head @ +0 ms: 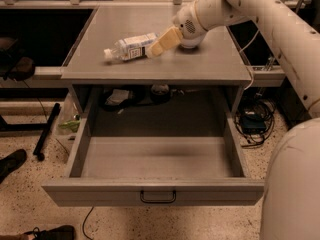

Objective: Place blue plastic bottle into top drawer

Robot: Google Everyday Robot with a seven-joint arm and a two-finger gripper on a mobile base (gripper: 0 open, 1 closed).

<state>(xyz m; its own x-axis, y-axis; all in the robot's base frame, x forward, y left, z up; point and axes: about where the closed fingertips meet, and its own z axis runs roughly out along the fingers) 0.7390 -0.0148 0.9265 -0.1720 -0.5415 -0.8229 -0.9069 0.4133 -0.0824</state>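
The blue plastic bottle [131,47] lies on its side on the grey table top [210,66], white cap pointing left. My gripper [159,44] reaches in from the right on the white arm, its tan tip at the bottle's right end, low over the table top. Whether it touches the bottle I cannot tell. The top drawer [155,191] is pulled fully out below the table top, its dark bar handle [158,198] at the centre of the front panel.
Cables and dark items [122,96] lie in the recess behind the drawer. A power brick with cords [252,123] sits on the floor to the right. A shoe [12,162] is at the left. My arm's white body [292,184] fills the lower right.
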